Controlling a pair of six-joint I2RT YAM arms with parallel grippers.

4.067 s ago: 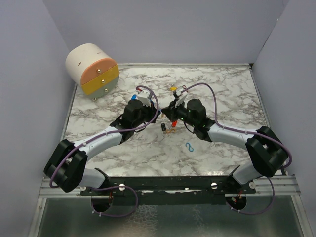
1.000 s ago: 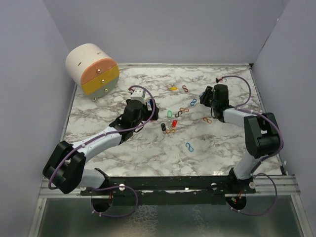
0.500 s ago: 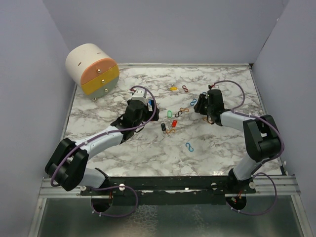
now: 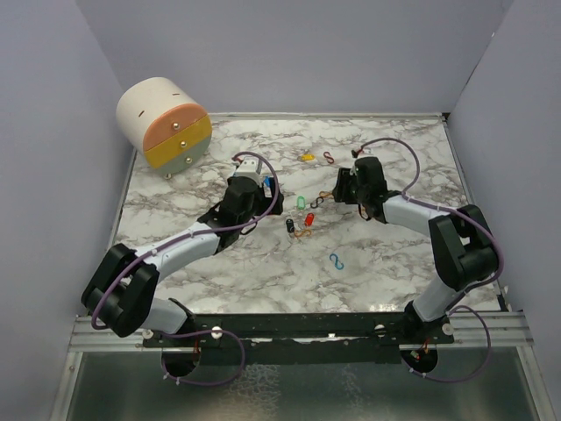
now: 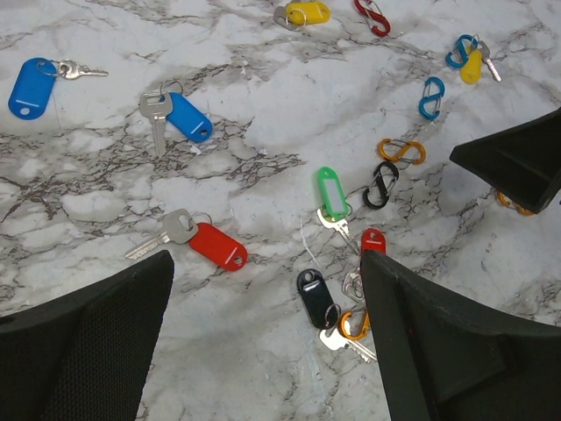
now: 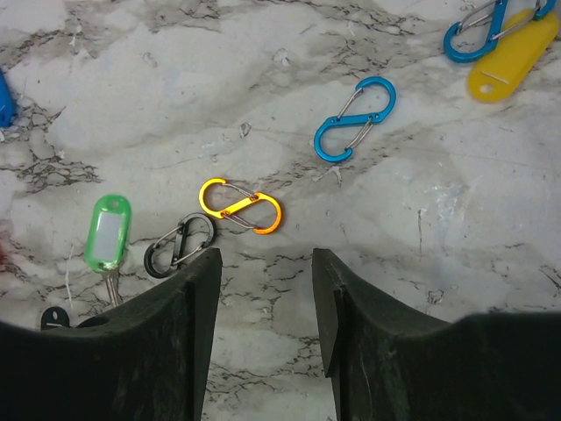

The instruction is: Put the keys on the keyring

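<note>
The keys with coloured tags lie scattered on the marble: two blue point(image 5: 32, 86) point(image 5: 188, 117), two red, green point(image 5: 331, 191) point(image 6: 109, 231), black point(image 5: 315, 288) and yellow point(image 5: 307, 12). S-shaped keyring clips lie among them: orange point(image 6: 240, 206), black point(image 6: 179, 245) and blue point(image 6: 355, 118). My left gripper point(image 5: 267, 263) point(image 4: 248, 184) hovers open above the red and black tags, holding nothing. My right gripper point(image 6: 266, 259) point(image 4: 342, 186) is open and empty, its tips just short of the orange clip.
A drum-shaped drawer box point(image 4: 164, 123) stands at the back left corner. A lone blue clip point(image 4: 336, 260) lies nearer the arm bases. A yellow tag point(image 4: 307, 157) and a red clip point(image 4: 329, 158) lie toward the back. Walls enclose the table on three sides.
My right arm has swung left from the right side toward the clips in the middle, and its jaws have widened a little. The left arm has barely moved.
</note>
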